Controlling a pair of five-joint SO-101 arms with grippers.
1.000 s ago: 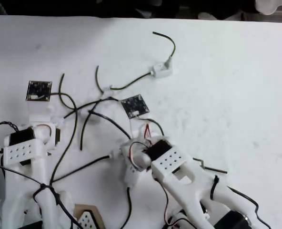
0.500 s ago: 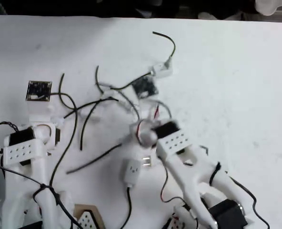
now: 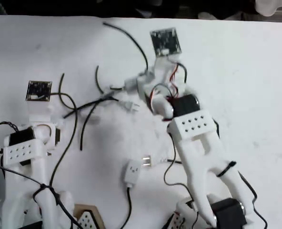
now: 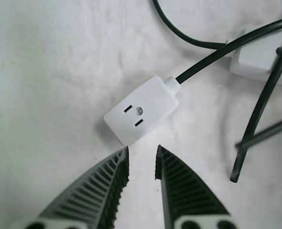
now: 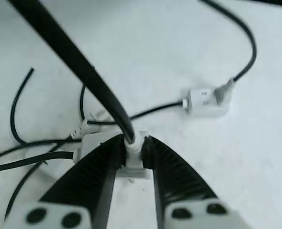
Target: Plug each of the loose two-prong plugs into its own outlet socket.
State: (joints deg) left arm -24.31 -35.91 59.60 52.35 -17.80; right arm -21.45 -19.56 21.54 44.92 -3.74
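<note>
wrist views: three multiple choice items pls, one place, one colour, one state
1. Where is the outlet socket relative to the left end effector? A between its fingers; B on the table just ahead of it; C atop another socket.
2. What colour is its cord? A black; B red; C white.
3. The right end effector is: A open, empty; B open over a plug; C shut on a white connector.
Answers: B, the socket lies clear of the open end effector; A, the cord is plainly black; C, it clamps the connector.
</note>
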